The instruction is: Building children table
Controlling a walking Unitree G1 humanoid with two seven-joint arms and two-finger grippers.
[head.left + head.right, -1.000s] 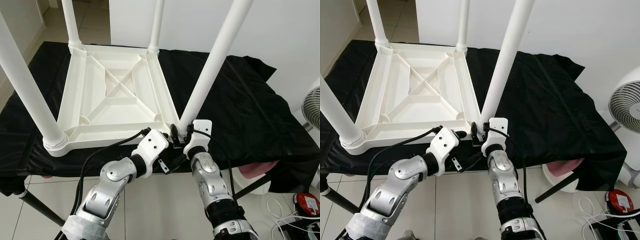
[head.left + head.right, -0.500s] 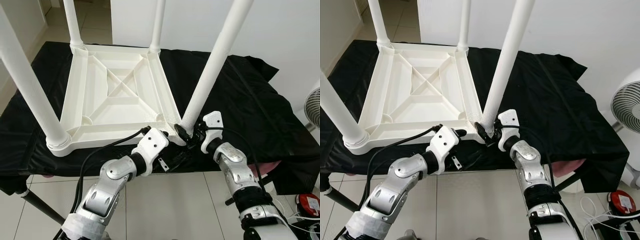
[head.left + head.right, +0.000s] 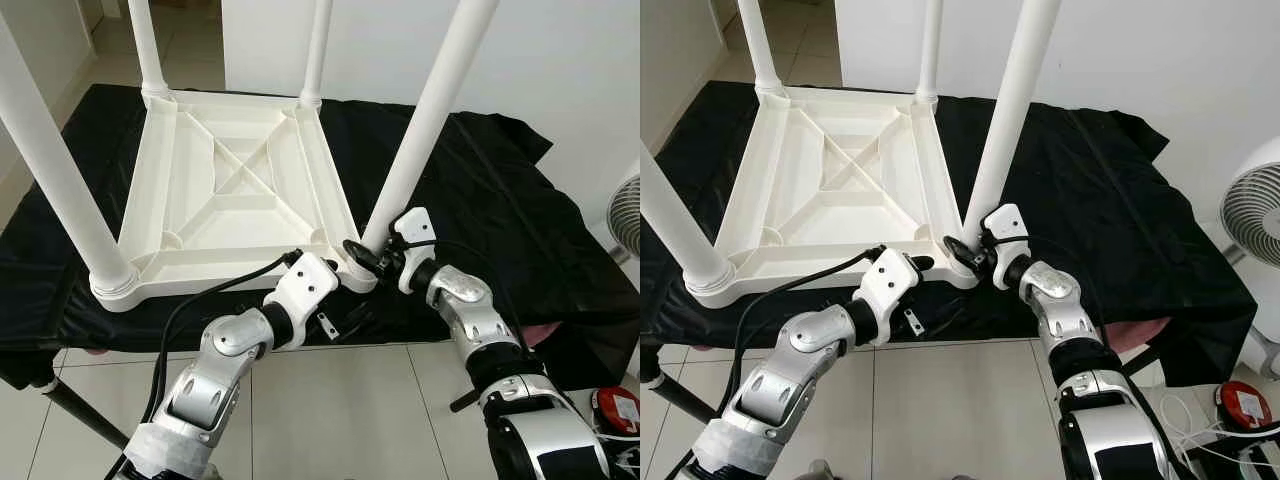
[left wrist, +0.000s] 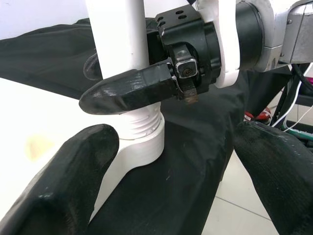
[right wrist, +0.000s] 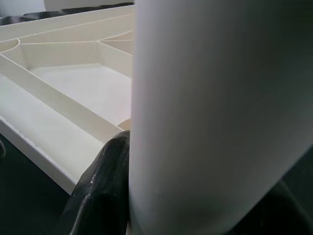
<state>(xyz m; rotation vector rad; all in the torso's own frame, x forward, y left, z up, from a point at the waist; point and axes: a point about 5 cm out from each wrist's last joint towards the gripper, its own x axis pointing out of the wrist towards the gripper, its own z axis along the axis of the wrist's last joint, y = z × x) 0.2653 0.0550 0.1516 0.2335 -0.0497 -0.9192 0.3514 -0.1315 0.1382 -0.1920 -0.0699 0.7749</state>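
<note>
A white plastic children's table (image 3: 230,190) lies upside down on a black cloth, its legs pointing up. My right gripper (image 3: 366,256) is shut on the base of the near right leg (image 3: 425,120), just above its threaded socket (image 4: 142,132). In the right wrist view that leg (image 5: 220,117) stands between the black fingers (image 5: 102,191). My left gripper (image 4: 171,166) is open just before the same corner, with its wide-apart fingers (image 4: 63,181) holding nothing. In the left eye view the left gripper (image 3: 340,290) sits at the cloth's front edge.
The other three legs rise at the near left (image 3: 60,190) and the far corners (image 3: 150,50). The black cloth (image 3: 500,200) covers a folding stand. A white fan (image 3: 1255,210), a red object (image 3: 1240,400) and cables lie on the tiled floor at the right.
My right forearm has swung out to the right, and its gripper now reaches the leg's base from the side. The left arm has barely moved.
</note>
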